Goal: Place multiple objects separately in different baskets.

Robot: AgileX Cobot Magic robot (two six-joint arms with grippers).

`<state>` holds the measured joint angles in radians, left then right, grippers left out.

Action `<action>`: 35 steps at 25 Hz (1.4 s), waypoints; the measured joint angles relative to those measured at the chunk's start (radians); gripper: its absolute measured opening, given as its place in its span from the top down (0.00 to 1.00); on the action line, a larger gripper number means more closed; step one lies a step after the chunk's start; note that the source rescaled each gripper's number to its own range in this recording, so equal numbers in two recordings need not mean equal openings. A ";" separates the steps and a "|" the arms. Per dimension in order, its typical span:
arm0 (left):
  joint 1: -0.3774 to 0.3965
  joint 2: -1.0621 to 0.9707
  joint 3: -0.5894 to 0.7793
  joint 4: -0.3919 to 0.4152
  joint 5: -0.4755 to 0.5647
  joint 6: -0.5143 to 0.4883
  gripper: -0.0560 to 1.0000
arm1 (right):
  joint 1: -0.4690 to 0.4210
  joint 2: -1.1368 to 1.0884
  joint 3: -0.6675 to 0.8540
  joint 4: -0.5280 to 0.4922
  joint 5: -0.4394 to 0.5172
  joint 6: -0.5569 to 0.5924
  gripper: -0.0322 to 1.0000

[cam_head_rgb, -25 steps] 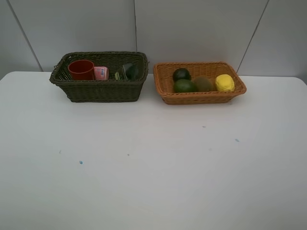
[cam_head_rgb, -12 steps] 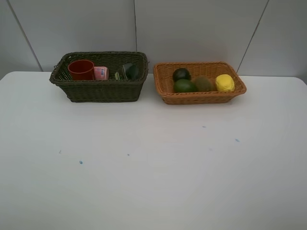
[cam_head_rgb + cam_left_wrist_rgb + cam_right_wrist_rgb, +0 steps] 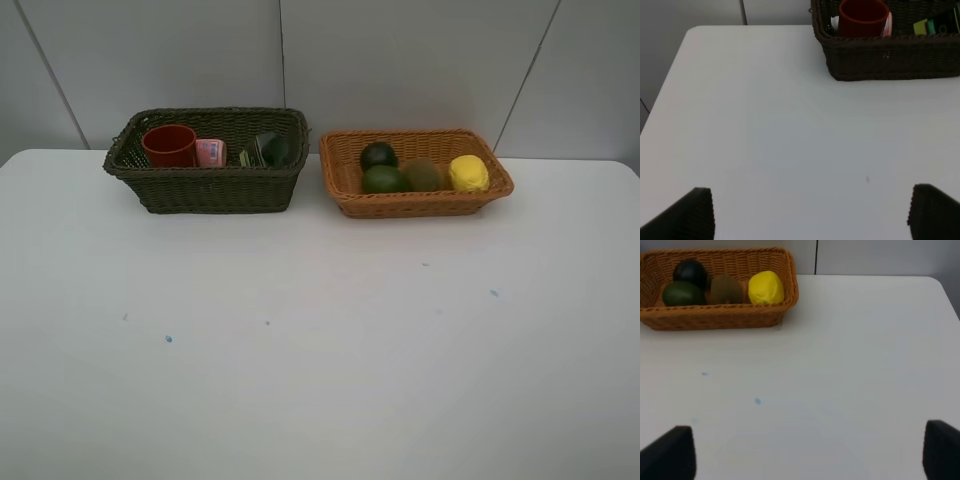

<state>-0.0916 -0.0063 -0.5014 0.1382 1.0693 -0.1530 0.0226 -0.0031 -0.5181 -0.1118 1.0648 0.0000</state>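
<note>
The dark olive basket (image 3: pixel 210 188) at the back left holds a red cup (image 3: pixel 169 145), a pink bottle (image 3: pixel 210 152) and a black bottle (image 3: pixel 272 150). Beside it, the orange-tan basket (image 3: pixel 410 205) holds a dark round fruit (image 3: pixel 379 155), a green lime (image 3: pixel 384 180), a brown kiwi (image 3: pixel 424 176) and a yellow lemon (image 3: pixel 468 173). My left gripper (image 3: pixel 810 215) hangs open and empty over bare table, well short of the dark basket (image 3: pixel 890 60). My right gripper (image 3: pixel 807 452) is open and empty too, short of the orange-tan basket (image 3: pixel 715 320). Neither arm shows in the high view.
The white table (image 3: pixel 320 340) carries a few small blue specks (image 3: pixel 168 339). A grey panelled wall (image 3: pixel 400 60) rises right behind both baskets. The table's left edge (image 3: pixel 670 75) shows in the left wrist view and its right edge (image 3: pixel 947 295) in the right wrist view.
</note>
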 joint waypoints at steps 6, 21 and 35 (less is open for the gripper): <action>0.015 0.000 0.000 -0.004 0.000 0.006 0.00 | 0.000 0.000 0.000 0.000 0.000 0.000 0.01; 0.015 0.000 0.000 -0.012 0.000 0.007 0.00 | 0.000 0.000 0.000 0.000 0.000 0.000 0.01; 0.015 0.000 0.000 -0.012 0.000 0.007 0.00 | 0.000 0.000 0.000 0.000 0.000 0.000 0.01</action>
<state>-0.0767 -0.0063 -0.5014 0.1267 1.0693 -0.1465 0.0226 -0.0031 -0.5181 -0.1118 1.0648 0.0000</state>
